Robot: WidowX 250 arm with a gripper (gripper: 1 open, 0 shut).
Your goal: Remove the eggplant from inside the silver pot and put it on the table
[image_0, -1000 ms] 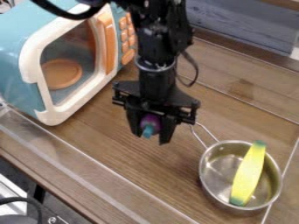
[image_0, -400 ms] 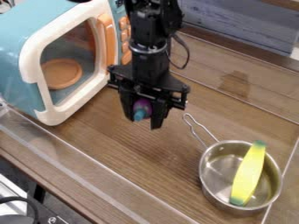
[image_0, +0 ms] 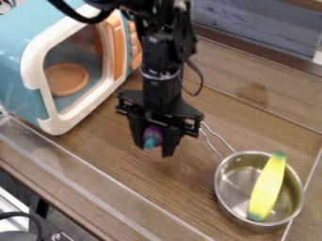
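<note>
The eggplant, purple with a teal cap, is pinched between the jaws of the downward-pointing gripper, low over the table and left of the silver pot, which holds only a yellow banana toy. Removal is done; setting down and release remain.

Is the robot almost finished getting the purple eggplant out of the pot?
Nearly. The eggplant is already out of the silver pot, which now holds only a yellow banana toy. Right now the tool is shut on the eggplant, pointing down, close above the table to the left of the pot. What's left: set it on the wood and let go.
</note>
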